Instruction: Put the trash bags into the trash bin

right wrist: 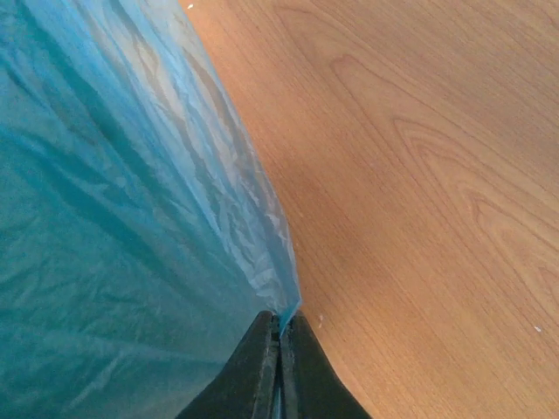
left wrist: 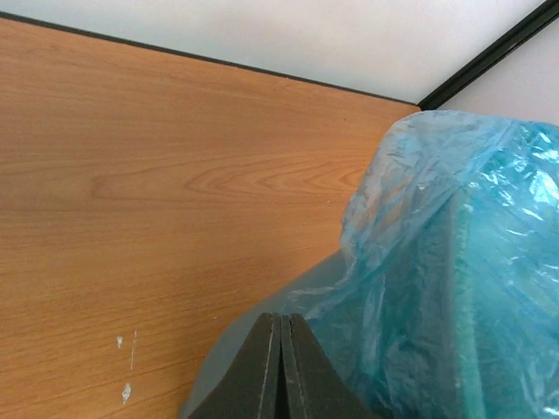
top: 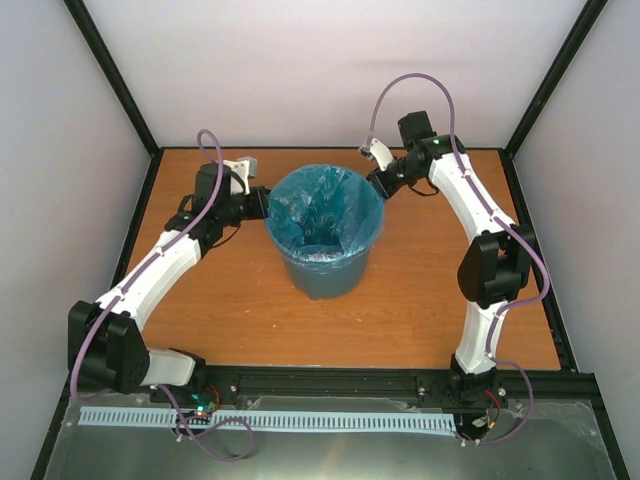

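Trash bags (top: 325,205), from top external, already seated in the trash bin (top: 325,275) at tabletop (top: 230,310) centre, mouth draped over the rim, left end effector (top: 262,203) at the rim's 9 o'clock and right end effector (top: 378,185) at 2 o'clock; probably only tidying and release left. From left wrist, something lost from above: end effector pressed shut, draped film at 3 o'clock, its edge pinched. From right wrist: end effector clamped on the film's edge, hem entering the pinch at 6 o'clock.
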